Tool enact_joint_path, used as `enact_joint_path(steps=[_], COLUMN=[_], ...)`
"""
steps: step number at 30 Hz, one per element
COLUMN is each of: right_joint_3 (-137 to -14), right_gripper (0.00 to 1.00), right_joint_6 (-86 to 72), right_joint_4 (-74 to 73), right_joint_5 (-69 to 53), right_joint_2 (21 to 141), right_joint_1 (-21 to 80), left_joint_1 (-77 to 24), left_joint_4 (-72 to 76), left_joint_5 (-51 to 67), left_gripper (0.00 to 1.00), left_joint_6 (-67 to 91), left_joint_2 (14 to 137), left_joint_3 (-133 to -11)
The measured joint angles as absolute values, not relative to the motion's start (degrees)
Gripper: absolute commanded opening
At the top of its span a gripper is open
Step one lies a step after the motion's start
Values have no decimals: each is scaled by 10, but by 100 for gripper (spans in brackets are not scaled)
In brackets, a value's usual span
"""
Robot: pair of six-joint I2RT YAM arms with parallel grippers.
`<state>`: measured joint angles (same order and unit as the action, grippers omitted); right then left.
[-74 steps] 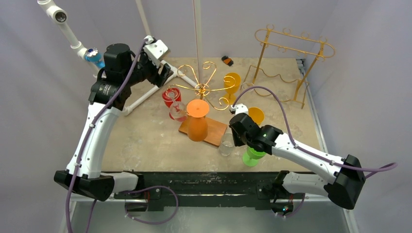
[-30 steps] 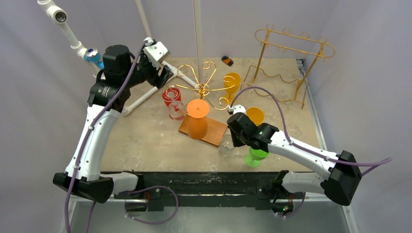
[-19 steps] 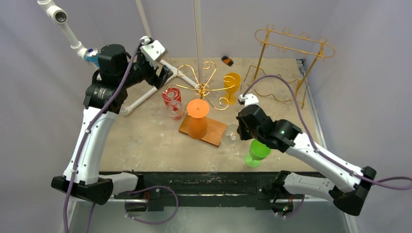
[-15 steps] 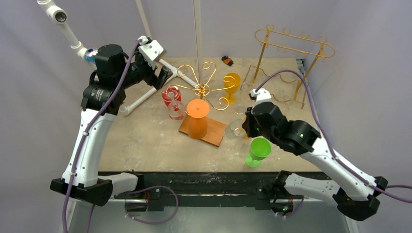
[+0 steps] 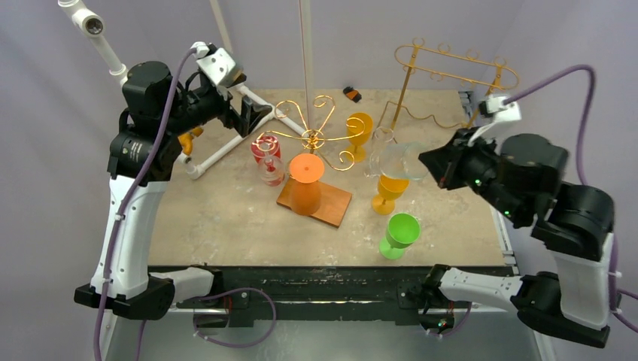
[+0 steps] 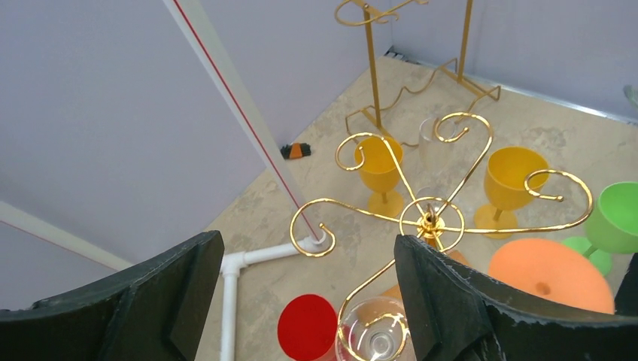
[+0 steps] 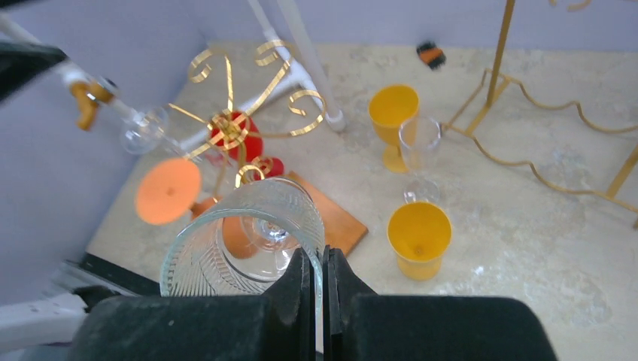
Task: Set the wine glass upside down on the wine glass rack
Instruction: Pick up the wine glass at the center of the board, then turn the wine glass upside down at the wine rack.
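My right gripper [image 5: 426, 161] holds a clear ribbed wine glass [image 5: 396, 159] in the air, tipped on its side, over the right half of the table. In the right wrist view the fingers [image 7: 301, 289] pinch the wall of the wine glass [image 7: 244, 237] at its rim. The gold scroll-armed wine glass rack [image 5: 312, 138] stands mid-table on a wooden board [image 5: 336, 204], to the left of the held glass. A red glass [image 5: 263, 147], a clear glass [image 5: 272, 172] and an orange glass [image 5: 305, 183] sit upside down at it. My left gripper [image 5: 252, 115] hovers open behind the rack's left side, with nothing between its fingers [image 6: 135, 301].
Two yellow glasses [image 5: 359, 128] [image 5: 390, 188], a green glass [image 5: 399, 233] and another clear glass [image 7: 419, 143] stand upright right of the rack. A tall gold wire stand [image 5: 451, 75] fills the back right. White pipes [image 5: 218, 150] lie back left.
My right arm has lifted the clear ribbed glass from the table's front and swung it up and to the right. My left gripper has opened wider and risen a little.
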<state>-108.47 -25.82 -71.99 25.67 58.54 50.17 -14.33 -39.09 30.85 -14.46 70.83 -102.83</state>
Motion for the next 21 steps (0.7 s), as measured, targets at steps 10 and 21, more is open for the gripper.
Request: enact_joint_path(steps=[10, 21], right_joint_3=[-1160, -1190], right_gripper=[0, 0], right_joint_6=[-225, -199], right_joint_4=[-595, -427], right_joint_5=[237, 190], right_joint_2=[612, 795], right_joint_1=[502, 502], left_joint_1=[-143, -143], left_joint_4=[-373, -374], left_joint_5=[383, 440], left_gripper=[87, 87], left_joint_6=[-57, -20], left_joint_2=[724, 751], left_joint_3=[-1059, -1074])
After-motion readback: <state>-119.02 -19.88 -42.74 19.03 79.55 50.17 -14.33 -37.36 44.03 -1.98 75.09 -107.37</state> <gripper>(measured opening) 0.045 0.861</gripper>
